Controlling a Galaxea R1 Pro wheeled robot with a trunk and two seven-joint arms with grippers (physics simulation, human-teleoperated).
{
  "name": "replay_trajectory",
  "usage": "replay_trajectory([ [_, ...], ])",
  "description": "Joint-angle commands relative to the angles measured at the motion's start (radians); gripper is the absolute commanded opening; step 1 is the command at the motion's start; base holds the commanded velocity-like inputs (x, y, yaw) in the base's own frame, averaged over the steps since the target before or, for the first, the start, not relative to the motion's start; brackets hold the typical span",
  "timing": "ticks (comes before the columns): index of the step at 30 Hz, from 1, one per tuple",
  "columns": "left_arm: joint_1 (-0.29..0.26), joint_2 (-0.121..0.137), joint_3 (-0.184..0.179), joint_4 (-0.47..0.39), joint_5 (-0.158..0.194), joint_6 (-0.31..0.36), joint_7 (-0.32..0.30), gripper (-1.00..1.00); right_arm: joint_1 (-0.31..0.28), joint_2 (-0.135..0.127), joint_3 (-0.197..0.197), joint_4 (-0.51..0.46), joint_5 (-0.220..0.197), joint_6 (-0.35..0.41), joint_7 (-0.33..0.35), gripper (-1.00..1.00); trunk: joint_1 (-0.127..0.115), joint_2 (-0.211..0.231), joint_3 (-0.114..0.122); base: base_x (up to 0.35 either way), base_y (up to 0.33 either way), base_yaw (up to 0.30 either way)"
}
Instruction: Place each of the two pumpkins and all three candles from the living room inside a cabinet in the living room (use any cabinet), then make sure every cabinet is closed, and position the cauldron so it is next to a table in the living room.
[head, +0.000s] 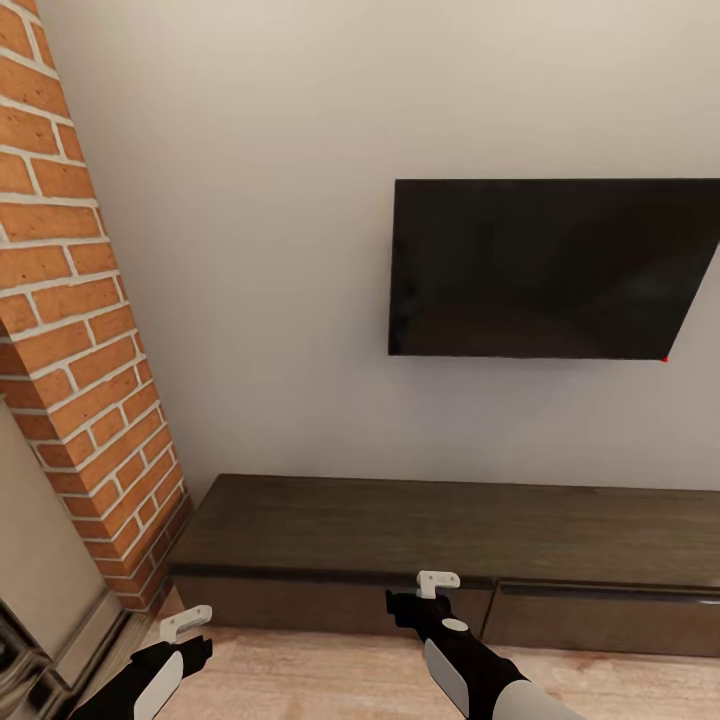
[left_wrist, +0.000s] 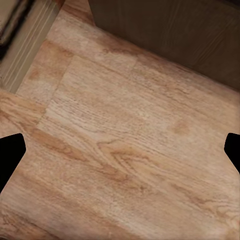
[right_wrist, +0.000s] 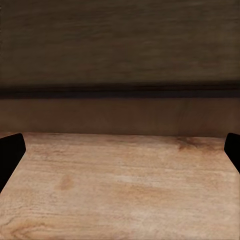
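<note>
Right hand (head: 437, 592) spread, at cabinet (head: 400, 530) front edge.

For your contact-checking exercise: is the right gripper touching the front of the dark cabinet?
Apart. In the right wrist view, a strip of wood floor lies between the right gripper and the cabinet, with the fingers spread and empty.

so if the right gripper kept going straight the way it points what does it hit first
Most likely the cabinet: the right gripper faces its dark drawer front low down, just above the wood floor. Nothing shows between them, though the gap is hard to judge.
</note>
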Motion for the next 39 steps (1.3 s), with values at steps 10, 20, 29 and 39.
replay_trajectory([
  [10,0.000,0.002,-0.009,-0.002,0.009,0.004,0.008,1.00,-0.001,-0.001,0.009,0.000,-0.011,-0.004,-0.007,1.00,0.000,-0.001,-0.001,0.000,0.000,0.000],
  [20,0.000,0.020,-0.005,-0.067,0.016,0.049,-0.059,1.00,-0.001,-0.009,-0.013,0.000,-0.043,-0.004,0.013,1.00,0.000,-0.001,-0.001,0.000,0.000,0.000],
  [29,0.000,0.072,0.105,-0.580,0.030,0.647,-0.095,1.00,-0.001,-0.037,-0.085,0.094,-0.290,0.002,0.222,1.00,0.000,-0.001,-0.001,0.000,0.000,0.000],
  [39,-0.003,0.075,0.176,-0.665,0.033,0.717,-0.097,1.00,-0.001,-0.058,-0.089,0.118,-0.335,0.014,0.265,1.00,0.023,-0.043,-0.020,0.000,0.000,0.000],
])
